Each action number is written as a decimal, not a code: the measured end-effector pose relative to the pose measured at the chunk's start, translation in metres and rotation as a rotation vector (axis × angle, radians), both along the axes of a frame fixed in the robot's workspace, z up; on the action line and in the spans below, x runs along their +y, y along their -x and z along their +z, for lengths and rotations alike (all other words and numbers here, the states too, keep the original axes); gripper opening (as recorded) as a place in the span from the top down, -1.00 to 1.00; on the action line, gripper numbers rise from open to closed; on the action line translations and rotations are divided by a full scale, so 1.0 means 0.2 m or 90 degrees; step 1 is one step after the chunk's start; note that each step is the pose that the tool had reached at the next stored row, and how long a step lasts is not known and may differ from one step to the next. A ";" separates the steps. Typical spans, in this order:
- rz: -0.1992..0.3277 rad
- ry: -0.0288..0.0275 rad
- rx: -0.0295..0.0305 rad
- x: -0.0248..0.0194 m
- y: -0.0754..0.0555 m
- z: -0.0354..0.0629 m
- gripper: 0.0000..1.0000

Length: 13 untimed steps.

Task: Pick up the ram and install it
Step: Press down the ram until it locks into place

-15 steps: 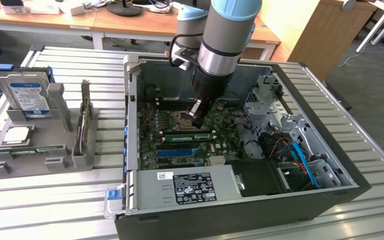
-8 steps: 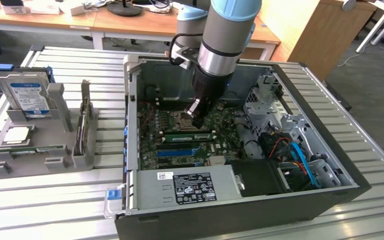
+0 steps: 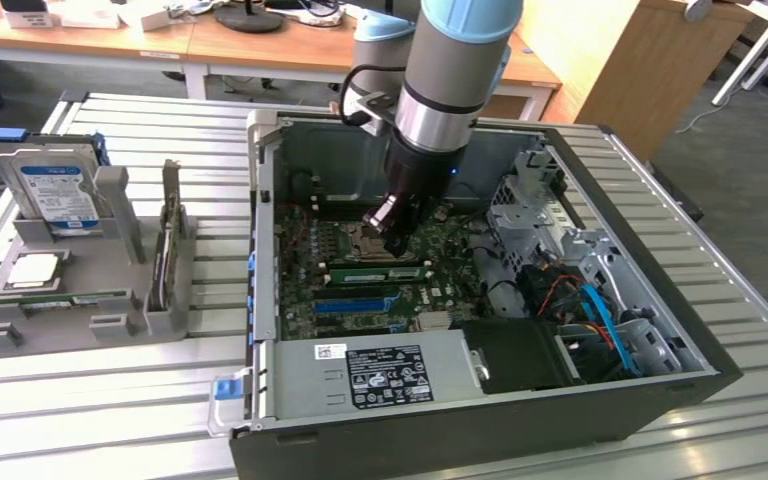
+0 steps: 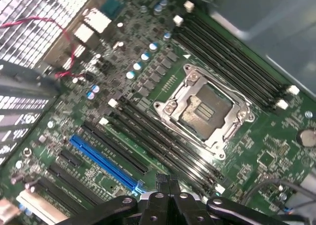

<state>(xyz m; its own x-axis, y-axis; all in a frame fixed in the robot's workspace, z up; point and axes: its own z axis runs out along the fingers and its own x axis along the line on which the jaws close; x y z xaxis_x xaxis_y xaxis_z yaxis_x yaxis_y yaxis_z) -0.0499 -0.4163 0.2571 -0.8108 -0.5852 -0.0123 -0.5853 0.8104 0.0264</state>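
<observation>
One gripper (image 3: 392,222), on the single arm, hangs low inside the open computer case (image 3: 491,430), over the motherboard (image 3: 357,300). Its fingers (image 4: 168,181) are pressed fully together and carry nothing; in the wrist view the dark tips meet over the near end of a bank of black memory slots (image 4: 163,148).

Finding 1: the processor socket (image 3: 364,240) lies directly beneath the gripper in the exterior view. Its metal frame is shut and its centre is bare.

Finding 2: the ram (image 3: 381,270) stands in a slot just beside the socket, on the side nearer the exterior camera, apart from the fingers. Whether its end latches have closed cannot be told.

Finding 3: a long blue expansion slot (image 4: 103,161) runs parallel to the memory slots, further from the socket. The labelled power supply (image 3: 384,365) fills the near corner of the case.

Finding 4: to the exterior view's left, well apart from the case, a grey tray (image 3: 37,335) sits on the slatted table (image 3: 91,430). It holds an upright hard drive (image 3: 51,185), a square silver processor chip (image 3: 33,268) and a second green stick (image 3: 77,298) lying in its own recess
</observation>
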 end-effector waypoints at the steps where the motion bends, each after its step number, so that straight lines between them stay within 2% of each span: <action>1: -0.010 0.0000 0.0000 0.000 0.00 0.000 0.79; 13: -0.132 0.0000 0.0000 0.000 0.00 -0.003 0.79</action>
<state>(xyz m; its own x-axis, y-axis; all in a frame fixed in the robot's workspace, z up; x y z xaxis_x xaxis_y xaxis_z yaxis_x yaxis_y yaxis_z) -0.0499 -0.4163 0.2564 -0.9138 -0.4060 -0.0123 -0.4062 0.9134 0.0264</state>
